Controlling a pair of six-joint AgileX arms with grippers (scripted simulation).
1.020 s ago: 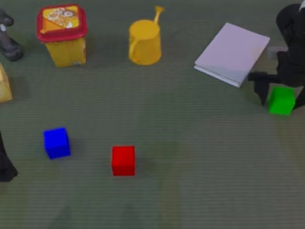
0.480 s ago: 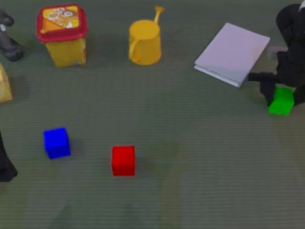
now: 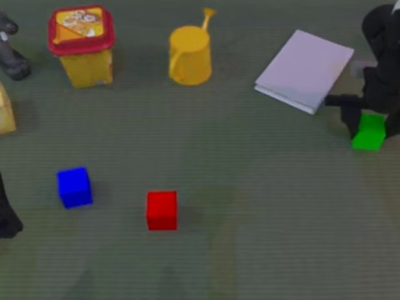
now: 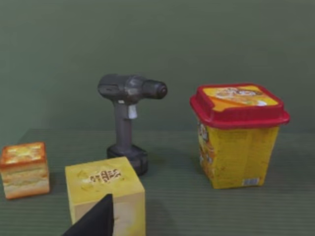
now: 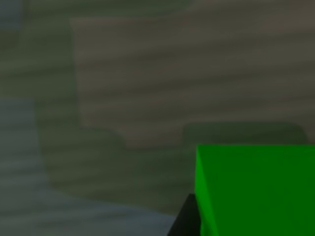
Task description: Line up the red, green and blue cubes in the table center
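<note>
The green cube (image 3: pixel 369 136) sits at the table's right edge, just below the white book. My right gripper (image 3: pixel 370 122) reaches down over it and is shut on it, its dark fingers pressed against the cube's sides. In the right wrist view the green cube (image 5: pixel 256 191) fills the lower corner with one dark finger (image 5: pixel 184 221) against its side. The red cube (image 3: pixel 162 210) rests on the table below the centre. The blue cube (image 3: pixel 74 186) lies further left. My left arm (image 3: pixel 6 219) stays parked at the left edge.
Along the back stand a yellow tub with a red lid (image 3: pixel 81 45), a yellow watering can (image 3: pixel 189 56) and a white book (image 3: pixel 305 70). A grey drill (image 3: pixel 12 53) and a yellow box (image 3: pixel 5 114) sit at the left edge. An orange block (image 4: pixel 23 169) lies beside the box.
The right gripper's fingers, spread around the green cube a second ago, have closed onto its sides. The red and blue cubes and the left arm have not moved.
</note>
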